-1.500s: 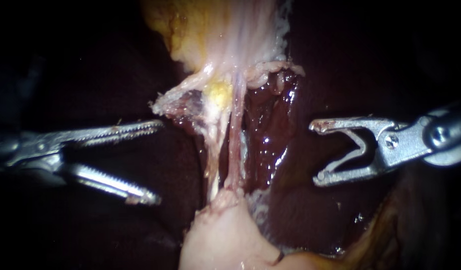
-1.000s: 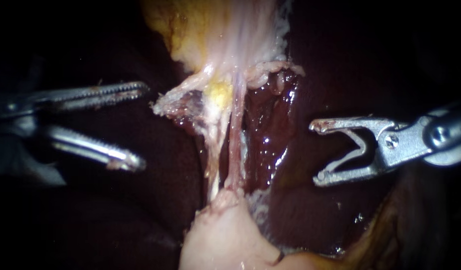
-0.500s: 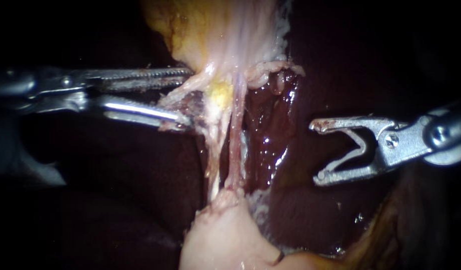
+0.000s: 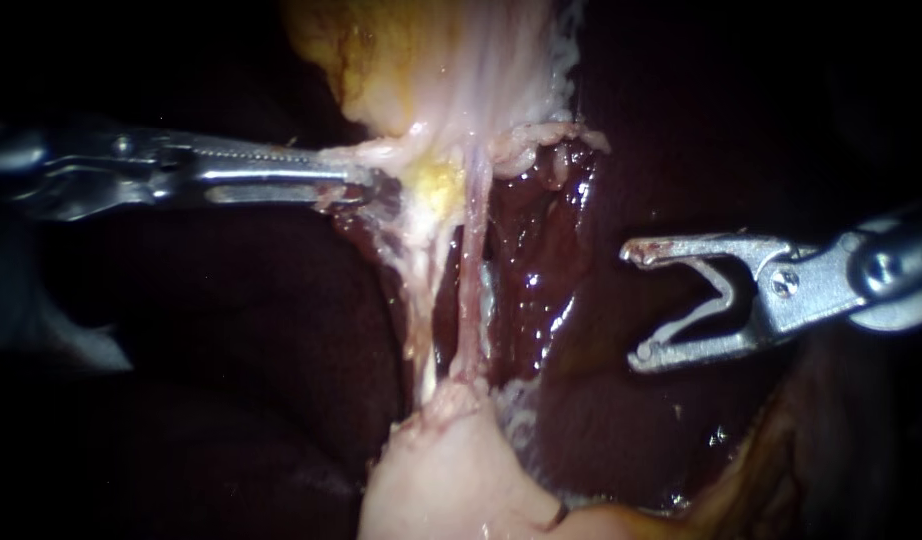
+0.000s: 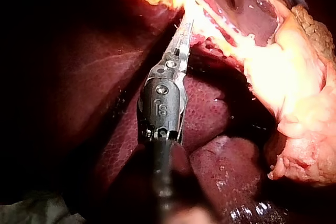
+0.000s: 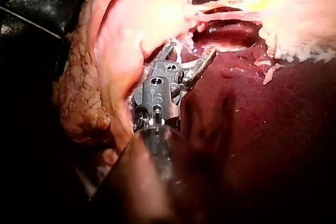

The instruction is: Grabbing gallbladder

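My slim metal left instrument (image 4: 356,185) (image 5: 184,27) comes in from the left, claw pinching the ragged left fringe of the pale yellow gallbladder (image 4: 441,70), which sits far centre. Two thin pale-pink tubes (image 4: 468,290) run from it to the pale tissue lump (image 4: 441,470) near. My steel right instrument (image 4: 633,305) (image 6: 189,51) hangs right of the tubes, claw spread, over the dark red liver (image 4: 541,290).

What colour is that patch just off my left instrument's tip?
Yellow: the patch sits among pale whitish strands; clearest in the endoscope view.
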You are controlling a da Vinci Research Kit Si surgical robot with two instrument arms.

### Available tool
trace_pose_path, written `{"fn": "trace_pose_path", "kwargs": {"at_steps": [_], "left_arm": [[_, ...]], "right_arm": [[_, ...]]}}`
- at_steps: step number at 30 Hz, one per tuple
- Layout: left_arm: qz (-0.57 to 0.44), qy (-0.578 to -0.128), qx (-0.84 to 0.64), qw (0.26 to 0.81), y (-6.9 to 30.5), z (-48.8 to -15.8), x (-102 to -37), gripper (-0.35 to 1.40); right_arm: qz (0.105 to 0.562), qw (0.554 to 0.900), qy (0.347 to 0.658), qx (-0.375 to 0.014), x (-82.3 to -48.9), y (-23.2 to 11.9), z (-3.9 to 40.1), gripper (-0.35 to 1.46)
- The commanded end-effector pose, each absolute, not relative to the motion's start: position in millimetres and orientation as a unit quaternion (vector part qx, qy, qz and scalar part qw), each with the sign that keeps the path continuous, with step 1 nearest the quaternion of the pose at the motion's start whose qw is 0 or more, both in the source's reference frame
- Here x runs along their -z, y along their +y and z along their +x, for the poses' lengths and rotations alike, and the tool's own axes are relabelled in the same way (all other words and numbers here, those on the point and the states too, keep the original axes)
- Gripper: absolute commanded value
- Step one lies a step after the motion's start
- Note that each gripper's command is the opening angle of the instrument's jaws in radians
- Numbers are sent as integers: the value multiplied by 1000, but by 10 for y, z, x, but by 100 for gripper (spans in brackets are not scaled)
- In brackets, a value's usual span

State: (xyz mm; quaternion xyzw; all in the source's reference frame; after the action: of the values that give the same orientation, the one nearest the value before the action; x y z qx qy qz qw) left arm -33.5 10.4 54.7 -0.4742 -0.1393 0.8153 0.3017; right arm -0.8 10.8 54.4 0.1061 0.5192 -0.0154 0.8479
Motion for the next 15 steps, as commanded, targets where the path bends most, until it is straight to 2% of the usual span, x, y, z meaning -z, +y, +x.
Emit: {"fn": "trace_pose_path", "kwargs": {"at_steps": [1,10,15], "left_arm": [[-474,-141,-815,303,107,-330,-541,-35],[-468,-137,-810,326,149,-290,-488,-35],[-467,-134,-809,330,149,-286,-488,-35]], "right_arm": [[106,848,519,15,-543,108,-8,50],[106,848,519,16,-543,108,-10,50],[106,848,519,16,-543,108,-10,50]]}}
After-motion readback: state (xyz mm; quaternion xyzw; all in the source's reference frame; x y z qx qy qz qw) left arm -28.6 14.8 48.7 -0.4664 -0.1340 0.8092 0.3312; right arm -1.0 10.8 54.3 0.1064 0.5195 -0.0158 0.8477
